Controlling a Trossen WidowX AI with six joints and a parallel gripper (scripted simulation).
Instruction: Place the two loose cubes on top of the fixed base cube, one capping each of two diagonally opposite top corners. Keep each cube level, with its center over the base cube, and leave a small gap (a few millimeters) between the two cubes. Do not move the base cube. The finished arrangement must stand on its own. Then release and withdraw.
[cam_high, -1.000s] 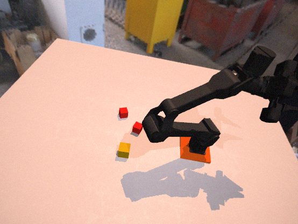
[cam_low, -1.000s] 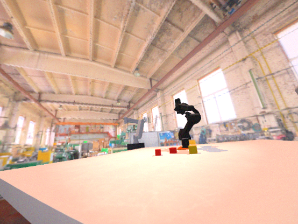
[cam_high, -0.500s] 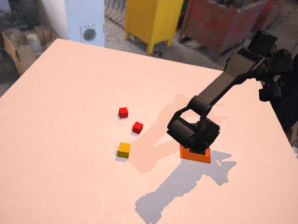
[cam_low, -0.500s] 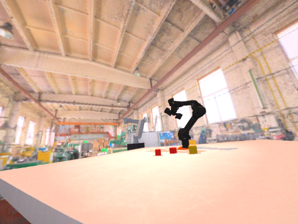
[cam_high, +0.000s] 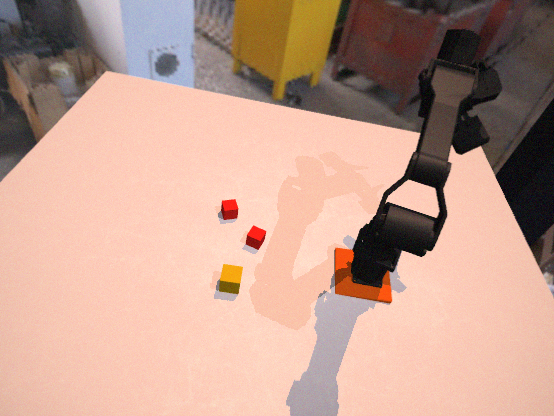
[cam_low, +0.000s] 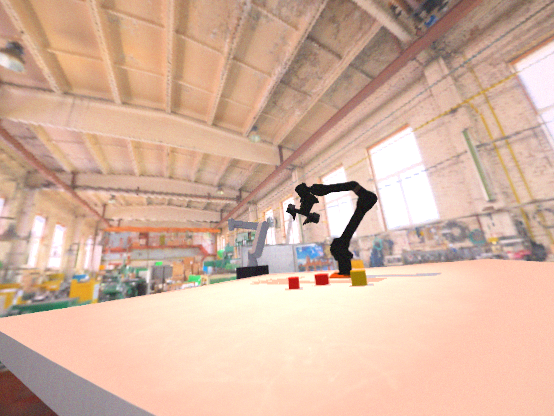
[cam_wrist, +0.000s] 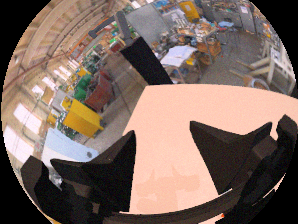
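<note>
Yellow cabinet, blue panel, red crate and cardboard boxes behind the table; grey arm beyond.

Light is bright and even, and the arm casts two shadows across the worktop, one pale, one grey and sharper-edged. The hall behind is blurred in the top and exterior views, its windows blown white. The wrist view is a fisheye circle, strongly bent at its rim and coarse.

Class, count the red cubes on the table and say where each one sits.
2. One red cube sits farthest from the arm; the other red cube lies between it and the yellow cube. None seems hidden.
</note>
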